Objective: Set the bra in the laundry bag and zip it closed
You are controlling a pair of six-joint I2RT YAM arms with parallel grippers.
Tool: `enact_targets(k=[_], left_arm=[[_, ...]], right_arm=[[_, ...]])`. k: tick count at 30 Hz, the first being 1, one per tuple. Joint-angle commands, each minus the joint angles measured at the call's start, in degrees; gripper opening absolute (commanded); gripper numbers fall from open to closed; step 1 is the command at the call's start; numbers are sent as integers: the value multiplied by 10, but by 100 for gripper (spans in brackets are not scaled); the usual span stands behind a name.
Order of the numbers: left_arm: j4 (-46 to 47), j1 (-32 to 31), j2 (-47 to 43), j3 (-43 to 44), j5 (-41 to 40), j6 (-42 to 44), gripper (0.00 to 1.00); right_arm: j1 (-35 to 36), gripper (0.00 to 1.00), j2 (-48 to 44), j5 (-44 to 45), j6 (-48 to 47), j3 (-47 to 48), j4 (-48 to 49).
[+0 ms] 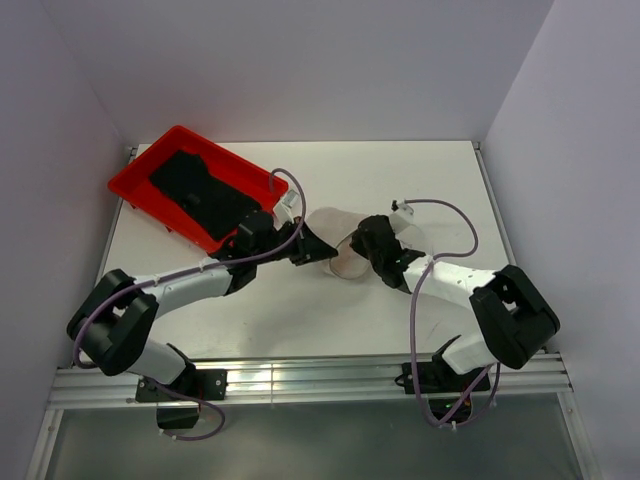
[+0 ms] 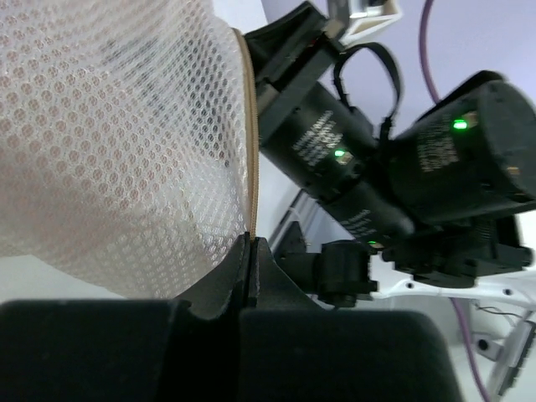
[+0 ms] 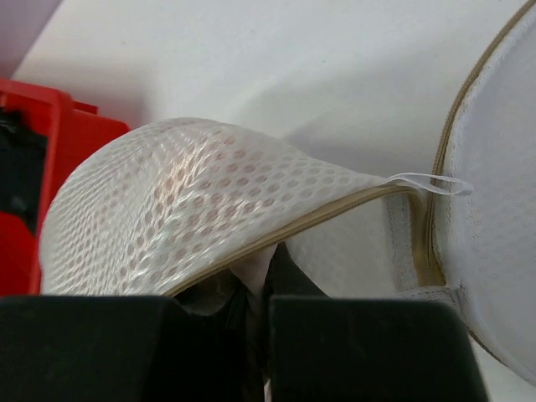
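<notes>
Altogether: one laundry bag [image 1: 333, 223], one tray [image 1: 130, 186], one cloth [image 1: 205, 190].

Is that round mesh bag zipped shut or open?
Open. The laundry bag gapes like a clamshell in the right wrist view, its zipper edges apart.

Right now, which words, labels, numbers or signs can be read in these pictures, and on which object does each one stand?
White print, in two patches, on the right arm's black housing: too blurred to read.
On the laundry bag: no text or mark shows in these views.
On the red tray: no text shows.
Nothing can be quoted as readable.
</notes>
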Motion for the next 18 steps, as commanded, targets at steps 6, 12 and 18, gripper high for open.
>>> enact_targets(k=[6,12,18], left_arm=[[14,1,-51,-20,-54,-16,0],[12,11,-75,-45,-112,-5,0],[-1,20,-100,-73,-163,10,0]], right_arm=[[17,30,-13,26,-79,40,-50],[11,91,-47,-87,-201,95,-167],[5,94,-145,-162,-231,63,-191]])
